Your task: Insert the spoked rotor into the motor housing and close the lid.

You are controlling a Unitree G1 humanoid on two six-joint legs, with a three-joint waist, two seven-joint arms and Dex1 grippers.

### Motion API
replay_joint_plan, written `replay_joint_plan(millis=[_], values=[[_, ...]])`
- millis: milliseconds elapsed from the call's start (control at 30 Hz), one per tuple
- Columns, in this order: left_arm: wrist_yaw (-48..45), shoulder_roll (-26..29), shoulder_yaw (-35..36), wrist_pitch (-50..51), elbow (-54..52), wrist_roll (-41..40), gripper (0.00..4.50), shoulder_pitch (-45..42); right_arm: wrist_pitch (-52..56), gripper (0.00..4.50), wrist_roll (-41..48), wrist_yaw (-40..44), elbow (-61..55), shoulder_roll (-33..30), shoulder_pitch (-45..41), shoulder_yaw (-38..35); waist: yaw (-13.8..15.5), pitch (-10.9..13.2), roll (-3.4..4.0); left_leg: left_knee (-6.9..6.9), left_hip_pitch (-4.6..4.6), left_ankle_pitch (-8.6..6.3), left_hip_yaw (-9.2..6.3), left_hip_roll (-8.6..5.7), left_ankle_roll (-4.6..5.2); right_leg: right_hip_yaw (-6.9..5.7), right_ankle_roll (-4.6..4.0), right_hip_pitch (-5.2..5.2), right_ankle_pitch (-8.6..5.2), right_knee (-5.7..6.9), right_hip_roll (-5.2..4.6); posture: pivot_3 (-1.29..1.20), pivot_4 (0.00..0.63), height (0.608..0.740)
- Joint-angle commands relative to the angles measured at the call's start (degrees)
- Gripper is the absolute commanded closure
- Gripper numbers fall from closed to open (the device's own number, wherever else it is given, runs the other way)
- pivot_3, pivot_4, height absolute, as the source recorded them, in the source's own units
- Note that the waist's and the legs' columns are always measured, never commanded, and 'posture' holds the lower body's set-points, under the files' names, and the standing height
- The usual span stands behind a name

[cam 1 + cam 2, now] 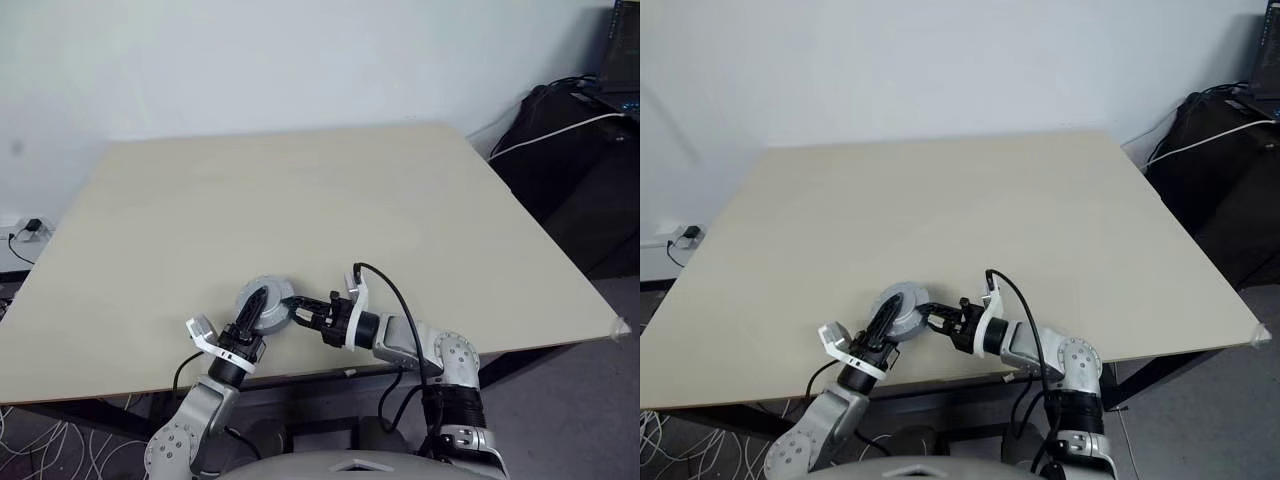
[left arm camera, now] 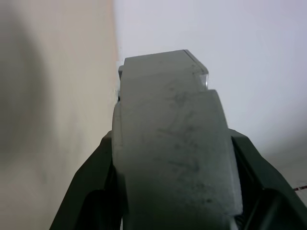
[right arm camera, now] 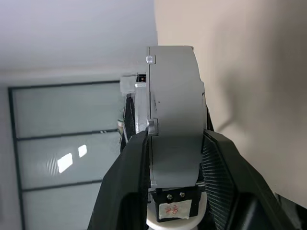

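Judging from the head views, I have both the left gripper (image 1: 256,305) and right gripper (image 1: 297,309) clamping the grey closed motor housing (image 1: 268,301) near the table (image 1: 330,200) front edge, lid seemingly on, rotor unseen.

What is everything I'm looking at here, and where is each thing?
Motor assembly: one, grey round part, held over the table's near edge between both end effectors; which pieces are inside cannot be told.
Table: one, pale beige top, centre of the scene.
Wall socket with plug: one, white, on the wall at left.
Dark bags with white cable: black, right of the table.
Cables: white, on the floor at lower left.
Left end effector: one, black fingers, shut on the assembly.
Right end effector: one, black fingers, shut on its edge.
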Motion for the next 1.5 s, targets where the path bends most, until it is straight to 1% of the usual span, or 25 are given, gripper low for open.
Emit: replay_joint_plan(millis=[33, 100, 300, 333, 367, 400, 433, 600, 667, 733, 833, 867, 900, 967, 1033, 1167, 1267, 1367, 1500], values=[[-0.8, -4.1, -1.1, -0.4, -2.0, -0.2, 2.25, -1.1, -2.0, 3.25, 4.0, 0.2, -2.0, 2.4, -0.2, 2.5, 0.0, 0.0, 0.00, 0.00, 0.00, 0.00, 0.00, 0.00, 0.00, 0.01, 0.00, 0.00, 0.00, 0.00, 0.00, 0.00, 0.000, 0.740], [-0.7, -4.2, -1.2, -0.5, -2.1, -0.4, 2.25, -1.0, -2.9, 3.25, 3.6, 0.3, -2.4, 1.9, -0.1, 3.0, 0.0, 0.0, 0.00, 0.00, 0.00, 0.00, 0.00, 0.00, 0.00, 0.00, 0.00, 0.01, 0.00, 0.00, 0.00, 0.00, 0.000, 0.740], [0.0, -5.0, -1.1, -2.0, -2.5, -0.9, 2.25, -0.6, -8.2, 3.25, -2.8, 2.1, -4.7, 1.0, 0.3, 3.2, 0.0, 0.0, -0.01, 0.02, 0.00, 0.00, 0.00, 0.00, 0.00, 0.00, 0.01, 0.02, 0.01, 0.00, 0.00, 0.00, 0.000, 0.740], [0.1, -5.3, -1.0, -2.5, -2.6, -1.0, 2.25, -0.5, -9.0, 2.54, -3.5, 2.3, -4.9, 0.8, 0.4, 2.9, 0.1, 0.0, -0.01, 0.02, 0.00, 0.00, 0.00, 0.00, 0.00, 0.00, 0.02, 0.02, 0.01, -0.01, 0.01, 0.00, 0.000, 0.740], [0.1, -5.4, -1.0, -3.0, -2.8, -1.0, 2.28, -0.5, -9.7, 2.27, -3.9, 2.8, -5.2, 0.4, 0.6, 2.6, 0.1, 0.0, -0.01, 0.02, 0.00, 0.00, 0.00, 0.00, 0.00, 0.00, 0.02, 0.02, 0.01, -0.01, 0.01, 0.00, 0.000, 0.740], [0.2, -5.5, -1.0, -3.5, -2.9, -1.0, 2.36, -0.4, -10.4, 1.89, -4.0, 3.3, -5.7, 0.1, 0.8, 2.3, 0.2, 0.0, -0.01, 0.02, 0.00, 0.00, 0.01, -0.01, 0.00, 0.00, 0.04, 0.03, 0.02, -0.02, 0.01, 0.00, 0.000, 0.740], [0.2, -5.6, -1.0, -3.9, -3.1, -1.0, 2.36, -0.3, -11.1, 1.65, -4.2, 3.6, -6.3, -0.2, 1.1, 1.9, 0.2, 0.0, -0.01, 0.02, 0.00, 0.00, 0.01, -0.01, 0.00, 0.00, 0.04, 0.03, 0.02, -0.03, 0.01, 0.00, 0.000, 0.740], [0.5, -5.7, -1.2, -5.2, -3.6, -0.9, 2.36, -0.1, -14.4, 0.07, -5.9, 3.9, -8.2, -1.9, 2.4, 0.1, 0.5, 0.0, -0.01, 0.02, 0.00, 0.00, 0.01, -0.01, 0.00, 0.00, 0.05, 0.03, 0.03, -0.05, 0.01, 0.00, 0.000, 0.740], [1.1, -5.8, -1.2, -6.3, -3.8, -0.3, 2.36, -0.4, -15.8, 0.00, -8.9, 5.1, -10.4, -3.5, 3.2, 0.3, 0.5, 0.0, -0.01, 0.02, 0.00, 0.00, 0.01, -0.01, 0.00, 0.00, 0.05, 0.04, 0.03, -0.06, 0.01, 0.00, 0.000, 0.740], [2.3, -5.9, -0.6, -8.2, -3.9, 0.6, 2.36, -1.5, -18.0, 0.00, -15.3, 7.9, -13.8, -6.0, 3.7, 2.0, 0.5, 0.0, 0.00, 0.02, 0.00, 0.00, 0.02, -0.01, 0.00, 0.00, 0.05, 0.04, 0.03, -0.06, 0.01, 0.00, 0.000, 0.740], [5.7, -5.8, 0.4, -12.1, -3.3, 2.8, 2.36, -5.6, -23.7, 0.00, -31.3, 15.4, -21.0, -13.8, 4.7, 9.8, 0.6, 0.0, -0.02, 0.06, 0.00, 0.00, 0.07, -0.02, 0.00, 0.01, 0.11, 0.06, 0.06, -0.08, 0.01, 0.00, 0.000, 0.740], [7.2, -5.9, 0.8, -13.5, -2.7, 3.6, 2.36, -7.5, -26.2, 0.00, -37.8, 18.0, -23.0, -17.2, 4.8, 14.0, 0.7, 0.0, -0.03, 0.11, 0.00, 0.00, 0.06, -0.02, 0.00, -0.01, 0.15, 0.09, 0.08, -0.08, 0.02, 0.00, 0.000, 0.740], [8.2, -5.9, 1.0, -14.4, -2.1, 3.9, 2.36, -8.8, -28.1, 0.00, -42.2, 19.9, -24.0, -19.3, 4.9, 16.8, 0.8, 0.0, -0.04, 0.13, 0.00, 0.01, 0.06, -0.02, -0.01, -0.01, 0.19, 0.12, 0.11, -0.09, 0.03, 0.00, 0.000, 0.740], [11.5, -5.7, 2.2, -17.7, 1.6, 6.9, 2.36, -14.0, -33.4, 0.00, -53.2, 24.4, -25.5, -24.7, 4.9, 24.5, 1.0, 0.0, -0.14, 0.21, 0.01, 0.07, 0.05, -0.01, -0.04, -0.05, 0.26, 0.18, 0.17, -0.11, 0.06, 0.00, 0.000, 0.740], [13.7, -5.1, 4.1, -20.0, 6.4, 8.8, 2.36, -19.1, -38.8, 0.00, -61.2, 26.6, -25.5, -26.6, 5.3, 29.0, 1.2, -0.1, -0.25, 0.24, 0.05, 0.13, 0.06, -0.01, -0.07, -0.08, 0.35, 0.24, 0.21, -0.15, 0.08, 0.00, 0.000, 0.740], [14.9, -3.9, 7.7, -22.7, 14.4, 11.2, 2.36, -26.7, -40.4, 0.00, -64.0, 29.3, -24.5, -24.7, 6.8, 29.4, 1.1, -0.2, -0.58, 0.26, 0.07, 0.17, 0.13, -0.01, -0.08, 0.04, 0.40, 0.25, 0.46, -0.19, 0.10, 0.00, 0.000, 0.740], [15.9, -3.2, 10.8, -24.8, 20.3, 13.1, 2.36, -31.5, -44.5, 0.00, -67.9, 30.2, -24.2, -23.6, 8.3, 28.6, 1.8, -0.1, -1.07, 0.27, 0.06, 0.18, 0.07, -0.03, -0.08, 0.03, 0.52, 0.23, 0.56, -0.21, 0.10, 0.00, 0.000, 0.740], [15.8, -2.2, 13.8, -25.8, 25.8, 14.9, 2.36, -35.8, -49.0, 0.00, -71.8, 32.1, -24.2, -24.0, 9.9, 28.4, 2.7, 0.0, -1.23, 0.30, 0.03, 0.18, 0.05, -0.07, -0.08, 0.01, 0.67, 0.26, 0.66, -0.28, 0.09, 0.00, 0.000, 0.740], [14.9, -1.3, 16.8, -26.0, 31.0, 16.9, 2.36, -40.3, -55.6, 0.00, -77.4, 34.9, -23.6, -24.8, 12.2, 29.4, 3.0, 0.0, -1.29, 0.32, 0.02, 0.21, 0.07, -0.09, -0.14, 0.02, 0.70, 0.26, 0.68, -0.30, 0.08, 0.00, 0.000, 0.740]])
